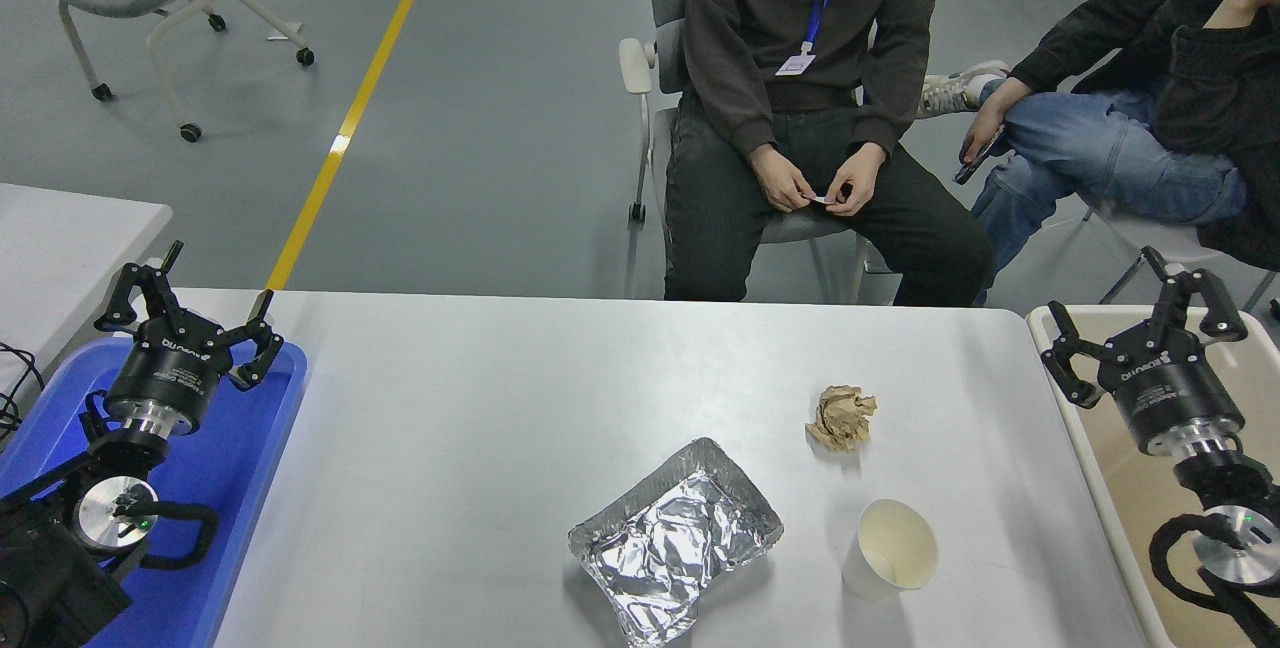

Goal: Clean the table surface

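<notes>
Table surface (480, 408): spans the frame between both arms, hard, smooth
Litter: light crumpled paper (841, 416), grip its middle
Right gripper (1140, 320): fingers spread, empty
Left gripper (190, 300): parked, spread

a white table surface (480, 428) holds a crumpled foil pouch (675, 540), a paper cup (892, 547) standing upright and a brown paper ball (841, 416), all well left of the right gripper (1145, 341), whose fingers (1062, 368) are spread over a beige bin (1100, 448). the left gripper (190, 306), fingers apart, hangs above a blue tray (250, 468).
</notes>
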{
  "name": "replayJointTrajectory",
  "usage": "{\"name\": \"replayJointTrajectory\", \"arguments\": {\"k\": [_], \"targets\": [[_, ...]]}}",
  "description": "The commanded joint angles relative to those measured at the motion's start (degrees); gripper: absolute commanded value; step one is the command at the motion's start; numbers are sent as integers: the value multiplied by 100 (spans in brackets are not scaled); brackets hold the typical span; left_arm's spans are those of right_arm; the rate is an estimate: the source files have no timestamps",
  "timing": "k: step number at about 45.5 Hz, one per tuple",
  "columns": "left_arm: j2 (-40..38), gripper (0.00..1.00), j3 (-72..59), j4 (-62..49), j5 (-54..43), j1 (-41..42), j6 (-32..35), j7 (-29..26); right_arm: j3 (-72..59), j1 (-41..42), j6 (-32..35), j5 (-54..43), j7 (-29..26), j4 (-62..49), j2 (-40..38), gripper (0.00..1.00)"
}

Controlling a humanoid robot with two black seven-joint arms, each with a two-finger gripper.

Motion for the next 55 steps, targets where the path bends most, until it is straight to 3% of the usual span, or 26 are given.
{"name": "replayJointTrajectory", "arguments": {"k": [1, 10, 34, 46, 50, 55], "targets": [[0, 100, 1, 0, 0, 3, 9, 0, -215, -119, 2, -306, 25, 459, -807, 100], [0, 100, 0, 0, 0, 3, 9, 0, -233, -479, 55, -939, 16, 1460, -1747, 100], [9, 100, 1, 0, 0, 3, 9, 0, -242, -594, 63, -1721, -300, 2726, -3163, 100], [9, 100, 9, 0, 0, 3, 9, 0, -180, -383, 98, -3513, -274, 3078, -3357, 99], [9, 100, 9, 0, 0, 3, 9, 0, -215, -269, 422, -3900, -265, 3175, -3488, 99], [9, 100, 9, 0, 0, 3, 9, 0, -171, -119, 1327, -3918, -238, 3166, -3489, 99]]}}
